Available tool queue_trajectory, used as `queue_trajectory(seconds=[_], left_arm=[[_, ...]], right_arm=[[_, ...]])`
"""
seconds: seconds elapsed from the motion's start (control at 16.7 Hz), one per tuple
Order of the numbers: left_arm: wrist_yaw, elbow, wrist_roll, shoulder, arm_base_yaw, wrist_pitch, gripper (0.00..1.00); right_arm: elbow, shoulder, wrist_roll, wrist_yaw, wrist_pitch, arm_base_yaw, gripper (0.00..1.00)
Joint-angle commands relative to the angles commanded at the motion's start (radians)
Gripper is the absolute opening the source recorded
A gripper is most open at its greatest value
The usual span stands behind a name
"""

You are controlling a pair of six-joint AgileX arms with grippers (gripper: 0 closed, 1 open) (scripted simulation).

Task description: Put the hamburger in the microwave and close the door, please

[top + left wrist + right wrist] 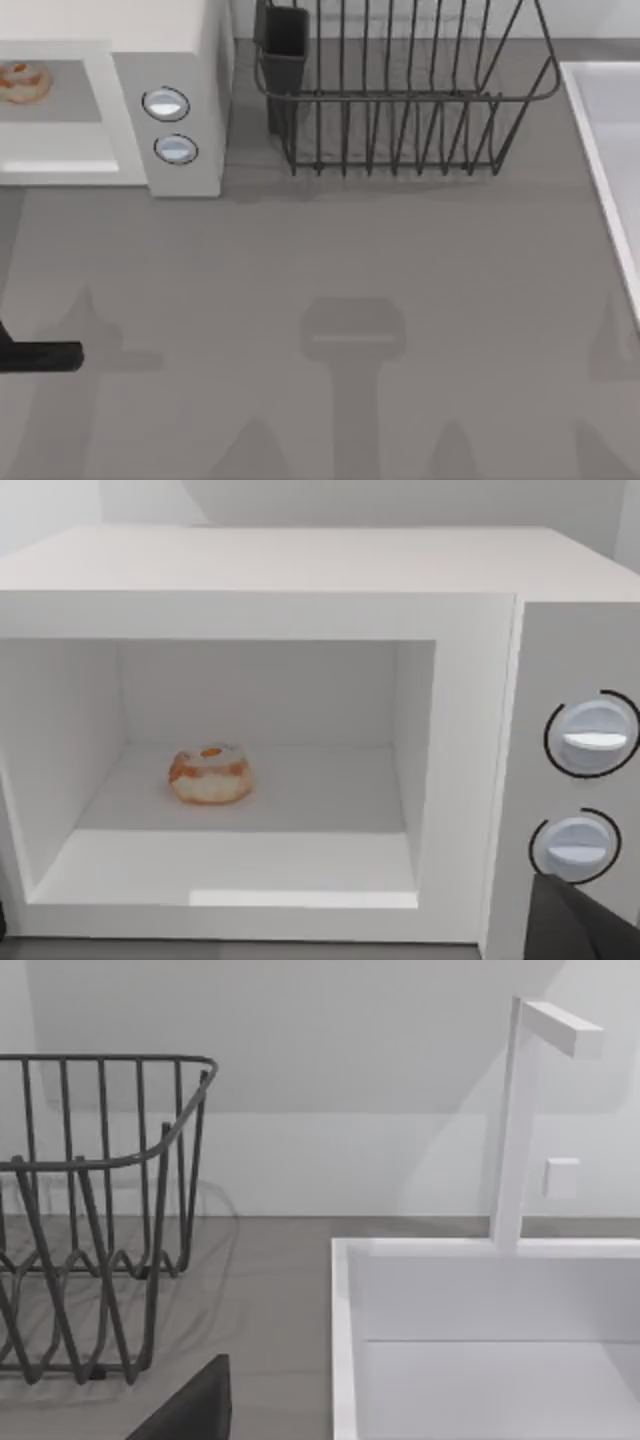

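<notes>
The hamburger (210, 775) lies on the floor of the microwave's (300, 570) cavity, left of centre, with nothing touching it. From above, the hamburger (22, 82) shows inside the microwave (180, 40) at the table's far left, beside the two knobs (166, 104). The cavity's front stands open and the door is out of view. My left gripper (45, 355) is a dark bar at the left edge, well in front of the microwave and facing it; a dark part of it (590, 925) shows below the knobs. A dark part of my right gripper (190, 1410) shows in the right wrist view.
A dark wire dish rack (400, 100) with a dark cup holder (283, 45) stands right of the microwave at the back. A white sink (610, 150) runs along the right edge, its tap (515, 1120) behind. Bare grey tabletop (350, 260) spreads across the middle.
</notes>
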Motion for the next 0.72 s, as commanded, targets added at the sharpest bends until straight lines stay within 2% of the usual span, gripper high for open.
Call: queue_trajectory(seconds=[0.24,0.6,0.72], left_arm=[[0.060,0.033,-0.001,-0.043,0.060,-0.066,0.00],[0.288,0.121,-0.002,-0.176,0.288,-0.301,0.00],[0.329,0.137,-0.003,-0.203,0.329,-0.342,0.00]], right_arm=[[0.000,0.000,0.000,0.000,0.000,0.000,1.00],[0.000,0.000,0.000,0.000,0.000,0.000,1.00],[0.000,0.000,0.000,0.000,0.000,0.000,1.00]])
